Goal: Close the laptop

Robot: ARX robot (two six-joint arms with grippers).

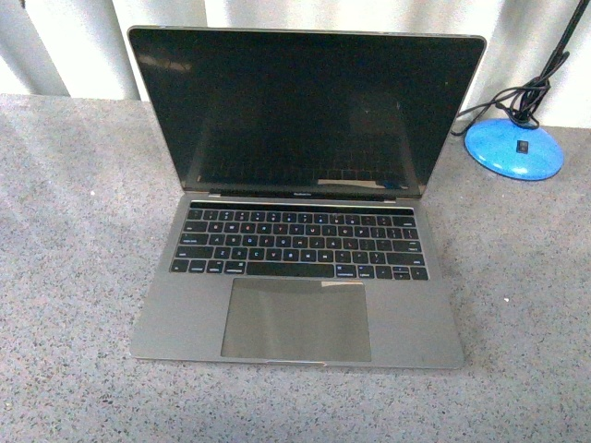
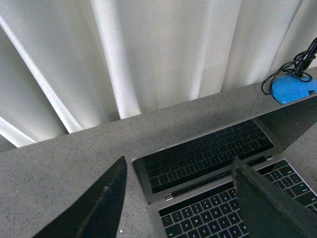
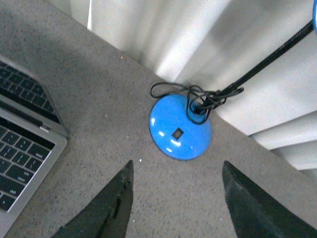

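The grey-silver laptop (image 1: 300, 268) stands open in the middle of the grey speckled table, its black screen (image 1: 305, 106) upright and facing me, keyboard and large trackpad in front. Neither arm shows in the front view. My left gripper (image 2: 178, 166) is open and empty, hovering over the laptop's (image 2: 218, 198) left hinge corner and keyboard. My right gripper (image 3: 177, 168) is open and empty above bare table, to the right of the laptop's (image 3: 22, 144) right edge.
A blue round lamp base (image 1: 513, 148) with a black cable and stem stands at the back right of the table, also in the right wrist view (image 3: 181, 126). White curtains (image 1: 74, 41) hang behind the table's (image 1: 65, 277) far edge.
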